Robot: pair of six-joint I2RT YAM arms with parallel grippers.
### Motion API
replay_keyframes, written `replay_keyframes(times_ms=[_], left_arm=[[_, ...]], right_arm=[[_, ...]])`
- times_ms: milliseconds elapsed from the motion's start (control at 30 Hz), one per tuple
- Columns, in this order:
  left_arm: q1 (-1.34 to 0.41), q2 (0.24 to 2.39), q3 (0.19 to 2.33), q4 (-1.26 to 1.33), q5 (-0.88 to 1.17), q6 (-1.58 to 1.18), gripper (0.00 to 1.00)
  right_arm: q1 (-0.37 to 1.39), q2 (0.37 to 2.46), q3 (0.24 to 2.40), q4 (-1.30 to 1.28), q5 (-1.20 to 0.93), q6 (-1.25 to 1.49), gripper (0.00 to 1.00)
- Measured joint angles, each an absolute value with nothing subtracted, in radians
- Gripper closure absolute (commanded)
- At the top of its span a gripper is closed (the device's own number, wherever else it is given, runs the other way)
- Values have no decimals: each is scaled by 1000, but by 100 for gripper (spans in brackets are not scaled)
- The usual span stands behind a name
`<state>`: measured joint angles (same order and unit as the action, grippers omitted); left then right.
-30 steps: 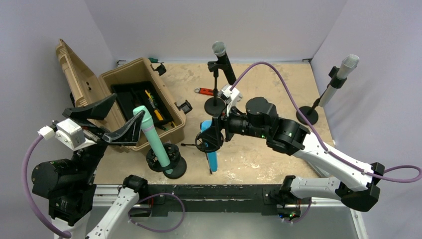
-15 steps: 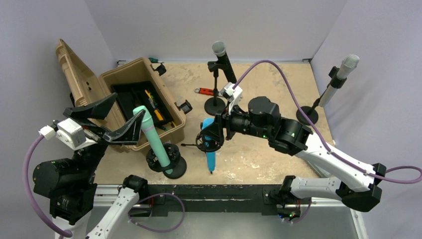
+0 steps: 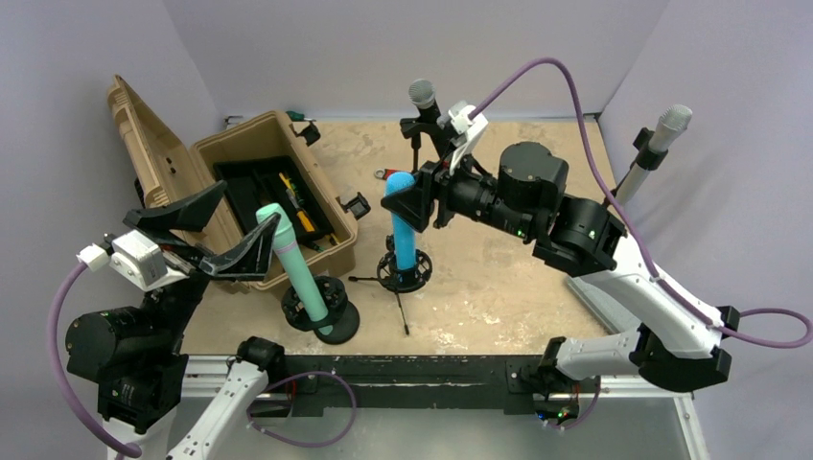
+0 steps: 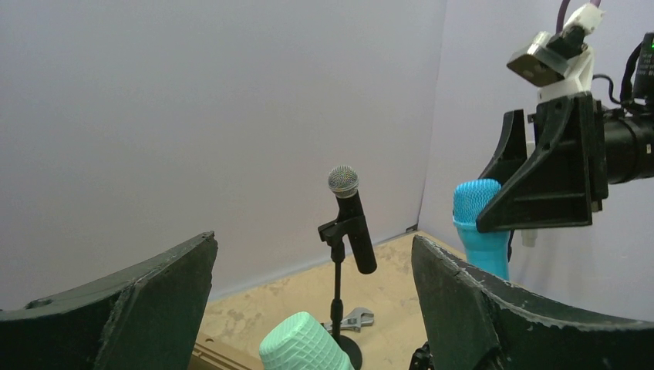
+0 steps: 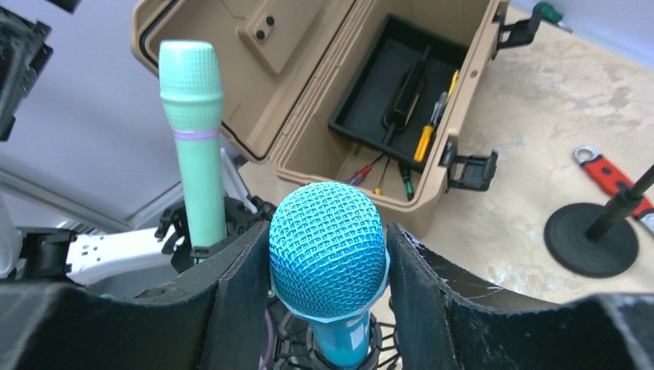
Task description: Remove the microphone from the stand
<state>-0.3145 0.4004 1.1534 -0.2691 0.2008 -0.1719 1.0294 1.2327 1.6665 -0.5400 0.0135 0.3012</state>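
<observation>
Pinching the grille head of the blue microphone (image 3: 402, 228), the right end effector (image 5: 327, 250) has one finger (image 5: 241, 297) pressed against each side of the mesh ball; the wrist view shows no gap on either side. The grip is taken at the head, which appears to be because the lower body sits inside the ring clip of the tripod stand (image 3: 404, 276), leaving only the upper part free to hold. The microphone stands nearly upright near the middle of the desk (image 3: 508, 287), its tail end seated in the clip, so it is judged not yet removed. Relative to the end effector, the microphone is centred between the fingers and hangs below them, and the arm reaches it from the right side. The left end effector (image 3: 247, 205) is spread wide and holds nothing; it hovers just beside the green microphone (image 3: 299, 278) in front of the open toolbox (image 3: 251, 153), well apart from the blue one.
</observation>
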Motion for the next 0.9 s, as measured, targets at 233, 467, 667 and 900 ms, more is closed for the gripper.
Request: replay_keyframes(times_ms=[233, 467, 667, 900], left_arm=[[-315, 398, 1153, -267, 201, -172, 7], [-315, 398, 1153, -262, 205, -173, 7], [-315, 398, 1152, -255, 206, -176, 7], [-314, 398, 1151, -254, 214, -189, 7]], right_arm=[[1032, 1303, 1876, -576, 97, 269, 100], [1032, 1289, 1958, -560, 248, 222, 100], [1033, 1156, 1858, -478, 561, 139, 100], [972, 1034, 1591, -253, 1011, -48, 100]])
